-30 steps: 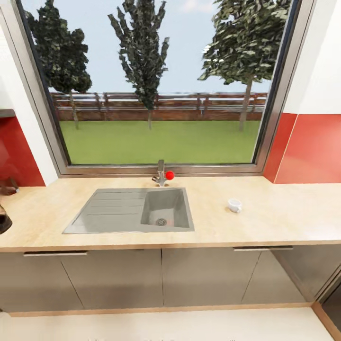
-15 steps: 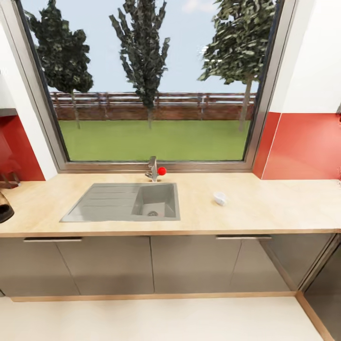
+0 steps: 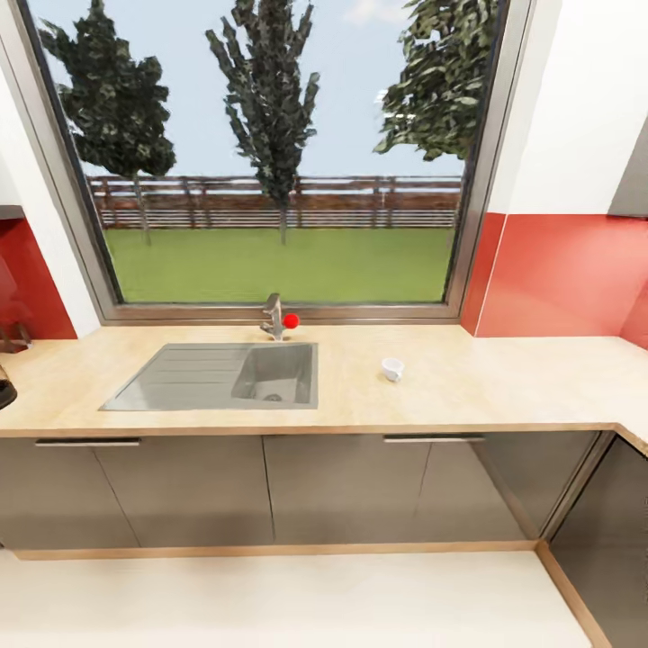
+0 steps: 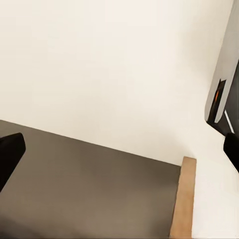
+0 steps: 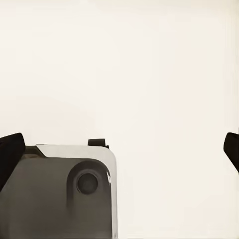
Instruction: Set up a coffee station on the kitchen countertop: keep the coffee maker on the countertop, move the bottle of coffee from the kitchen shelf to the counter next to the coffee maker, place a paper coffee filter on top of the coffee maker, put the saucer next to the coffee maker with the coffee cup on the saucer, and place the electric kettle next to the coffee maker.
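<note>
While the robot faced the kitchen countertop (image 3: 504, 382) from a standing-off position, neither arm was engaged with anything. The coffee cup (image 3: 392, 368), small and white, stood alone on the bare wood to the right of the sink (image 3: 211, 378), well apart from it and with no saucer under it. At the far left edge of the head view a dark object (image 3: 4, 392) rested on the counter; it was too cropped to identify, though it may have been part of the coffee maker.

The left gripper (image 4: 119, 149) had its fingers spread wide, dark tips at opposite edges of the left wrist view, nothing between them, with pale floor, a grey cabinet face (image 4: 84, 194) and a wooden trim strip (image 4: 183, 196) beyond. The right gripper (image 5: 119, 149) was likewise spread and empty, looking down on a grey part of the robot's own body (image 5: 59, 194) over pale floor.

In my judgement the step in hand was travel and positioning, probably toward the cup. To do it well, the base should be brought square to the counter with the cup within easy reach of the right arm. The cup is light and could tip or slide if nudged, so the fingers should straddle the rim or wall before closing.
</note>
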Robot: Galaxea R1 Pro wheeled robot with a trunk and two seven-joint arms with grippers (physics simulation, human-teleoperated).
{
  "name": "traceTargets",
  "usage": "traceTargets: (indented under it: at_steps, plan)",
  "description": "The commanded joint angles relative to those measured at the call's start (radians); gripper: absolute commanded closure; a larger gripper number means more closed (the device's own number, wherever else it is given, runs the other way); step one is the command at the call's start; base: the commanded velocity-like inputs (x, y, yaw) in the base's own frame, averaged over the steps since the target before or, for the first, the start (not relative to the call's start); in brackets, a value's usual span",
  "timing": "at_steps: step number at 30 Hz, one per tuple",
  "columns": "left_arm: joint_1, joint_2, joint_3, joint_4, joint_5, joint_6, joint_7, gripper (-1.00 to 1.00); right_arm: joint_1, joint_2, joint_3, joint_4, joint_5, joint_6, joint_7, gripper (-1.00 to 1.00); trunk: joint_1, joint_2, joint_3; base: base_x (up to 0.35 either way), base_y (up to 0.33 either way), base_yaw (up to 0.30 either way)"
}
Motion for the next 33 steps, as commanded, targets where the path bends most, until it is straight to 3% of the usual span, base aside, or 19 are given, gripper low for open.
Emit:
traceTargets:
  at_steps: [1, 4, 6, 7, 12, 20, 25, 30, 31, 32, 33]
  plan:
    - [0.0, 0.0, 0.006, -0.003, -0.01, 0.004, 0.001, -1.0, -0.001, 0.001, -0.006, 0.001, 0.006, -0.003, 0.001, -1.0, 0.001, -0.002, -0.002, -0.001, -0.09, 0.0]
    - [0.0, 0.0, 0.007, -0.003, -0.01, 0.003, 0.0, -1.0, -0.001, 0.001, -0.006, 0.0, 0.006, -0.003, 0.0, -1.0, 0.001, -0.002, -0.002, 0.0, -0.039, 0.0]
    - [0.0, 0.001, 0.005, -0.003, -0.013, -0.001, -0.004, -1.0, -0.001, 0.004, -0.005, -0.063, 0.004, -0.003, 0.0, -1.0, 0.001, -0.002, -0.002, 0.0, 0.0, 0.0]
    - [0.0, 0.003, 0.006, 0.0, -0.013, -0.003, -0.011, -1.0, -0.001, 0.017, -0.002, -0.305, 0.001, 0.005, 0.001, -1.0, 0.001, -0.002, -0.002, 0.0, 0.0, 0.0]
    - [0.0, 0.004, 0.006, 0.001, -0.014, -0.042, -0.013, -1.0, -0.001, 0.08, 0.001, -0.482, 0.001, 0.004, -0.001, -1.0, 0.001, -0.002, -0.002, 0.0, 0.0, 0.0]
    - [0.0, 0.007, -0.001, 0.002, -0.015, -0.096, -0.014, -1.0, -0.001, 0.15, 0.002, -0.768, 0.0, 0.005, -0.001, -1.0, 0.001, -0.002, -0.002, 0.0, 0.0, 0.0]
    - [0.0, 0.011, -0.005, 0.0, -0.015, -0.099, -0.014, -1.0, -0.001, 0.174, 0.003, -0.934, 0.0, 0.012, -0.002, -1.0, 0.001, -0.002, -0.002, 0.0, 0.0, 0.0]
    - [0.0, 0.012, -0.005, 0.0, -0.015, -0.101, -0.014, -1.0, -0.01, 0.182, 0.028, -1.104, 0.0, 0.096, -0.002, -1.0, 0.001, -0.002, -0.002, 0.0, 0.0, 0.0]
    - [0.0, 0.011, -0.005, 0.0, -0.015, -0.101, -0.015, -1.0, -0.028, 0.184, 0.036, -1.134, 0.0, 0.12, -0.002, -1.0, 0.001, -0.002, -0.002, 0.0, 0.0, 0.0]
    - [0.0, 0.012, 0.0, -0.001, -0.014, -0.101, -0.014, -1.0, -0.139, 0.187, 0.043, -1.156, -0.006, 0.141, -0.003, -1.0, 0.001, -0.002, -0.002, 0.0, 0.0, 0.0]
    - [0.0, 0.013, 0.001, -0.001, -0.013, -0.101, -0.014, -1.0, -0.198, 0.187, 0.044, -1.157, -0.021, 0.145, -0.003, -1.0, 0.001, -0.002, -0.002, 0.0, 0.0, 0.0]
